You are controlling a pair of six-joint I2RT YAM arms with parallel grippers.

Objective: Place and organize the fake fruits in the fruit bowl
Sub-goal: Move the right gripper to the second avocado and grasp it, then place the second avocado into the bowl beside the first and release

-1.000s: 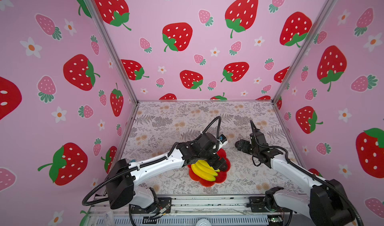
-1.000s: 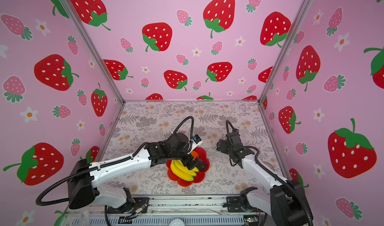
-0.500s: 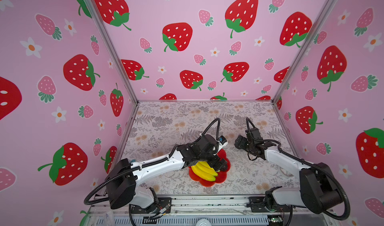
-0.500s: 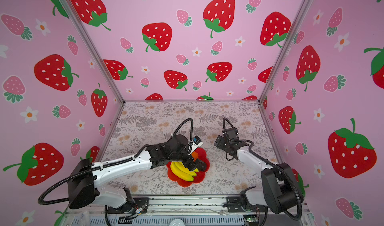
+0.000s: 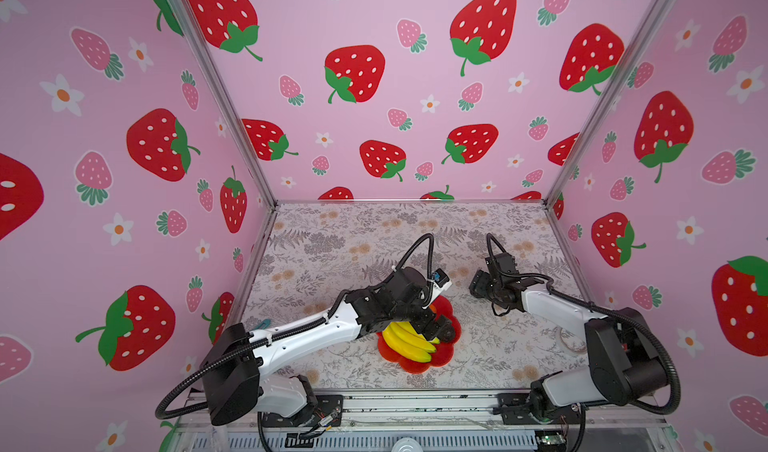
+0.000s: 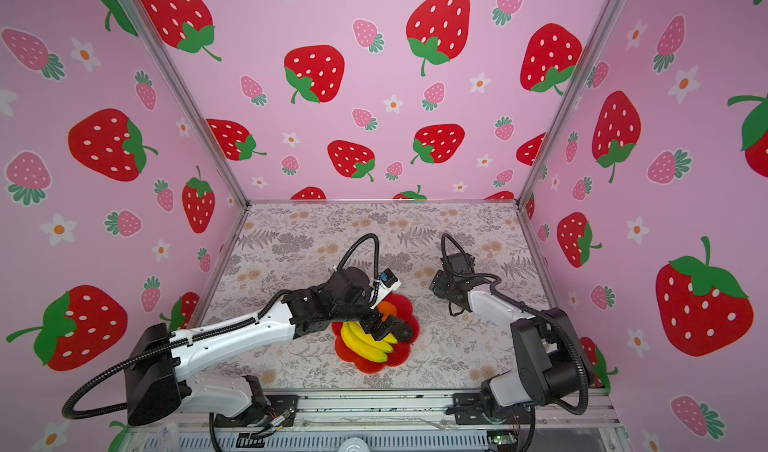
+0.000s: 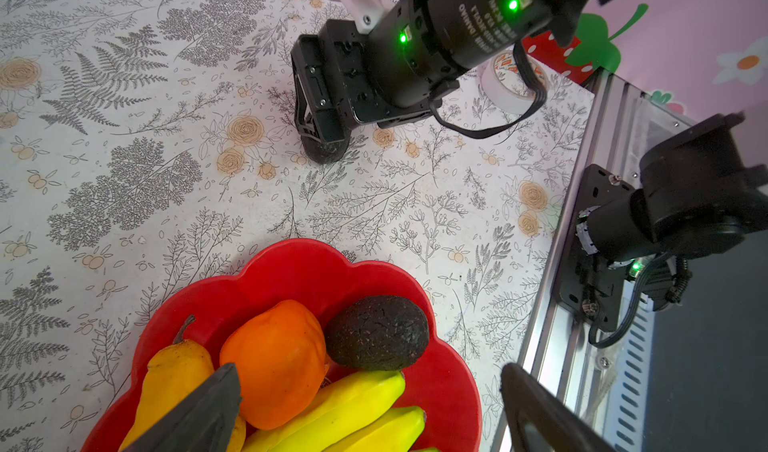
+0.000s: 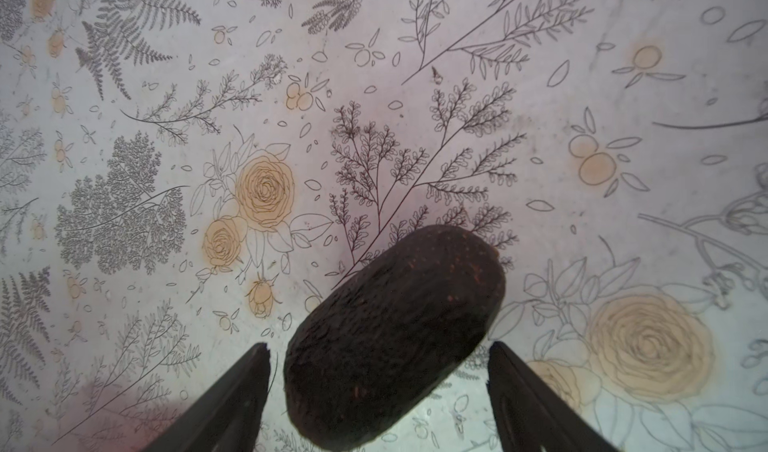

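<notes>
Grey-on-white floral tabletop (image 5: 332,254) carries everything.

Fruit bowl (image 7: 291,262), glossy red w/ scalloped rim, sits near the front edge, roughly centre. Already in it:
- banana bunch (image 7: 353,404), biggest piece, lying along the near side
- pear (image 7: 170,379) and orange (image 7: 274,362) side by side
- one avocado (image 7: 378,331), touching both orange and bananas

Left gripper (image 7: 369,373) hovers over the bowl, jaws spread wide, nothing between them.

Right gripper (image 8: 376,346) is down at the table, well apart from the bowl on the robot's right. Its fingers straddle the 2nd avocado (image 8: 395,333), the only fruit outside the bowl. A sliver of table shows beside one finger, and the other is v. close to the skin. Reads as not clamped yet, nothing lifted.

Handling (judgement): the avocado looks like hard hollow plastic, so prob. light and stiff, no crush risk. The pebbled skin should give the pads some bite, but the egg shape tapers, so a pinch off the widest part could squirt it out or roll it. It lies diagonal to the jaw line. Best hold is across the short axis at the fat middle, pads low, closing slowly.

A free spot in the bowl looks to be the red patch beyond the 1st avocado.
</notes>
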